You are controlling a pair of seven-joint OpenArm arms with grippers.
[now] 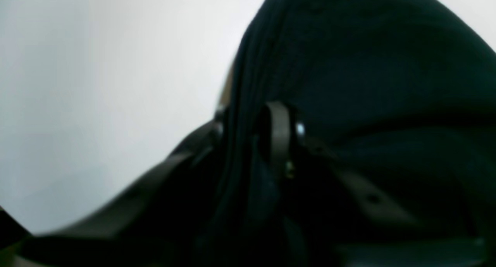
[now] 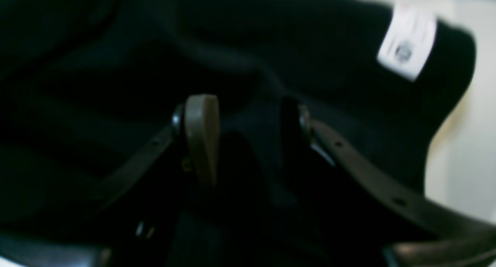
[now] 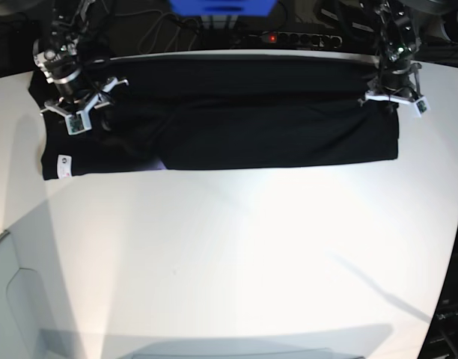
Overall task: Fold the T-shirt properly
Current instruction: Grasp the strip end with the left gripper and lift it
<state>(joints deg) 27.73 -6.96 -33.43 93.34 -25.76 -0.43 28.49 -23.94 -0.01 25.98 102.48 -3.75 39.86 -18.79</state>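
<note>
The black T-shirt (image 3: 236,120) lies as a long band across the far part of the white table (image 3: 229,262). Its white label (image 3: 62,161) sits at the band's near left corner and also shows in the right wrist view (image 2: 407,42). My left gripper (image 3: 394,101) is at the shirt's right end. In its wrist view the left gripper (image 1: 250,123) is shut on several stacked layers of the T-shirt (image 1: 368,65) at the fabric's edge. My right gripper (image 3: 83,112) is over the shirt's left end. Up close the right gripper (image 2: 248,119) stands open, its fingers above the cloth (image 2: 271,46).
A power strip (image 3: 289,37) with a red light, cables and a blue object (image 3: 221,6) lie behind the table's far edge. The table's right edge runs near the left arm. A pale panel (image 3: 12,299) stands at the lower left.
</note>
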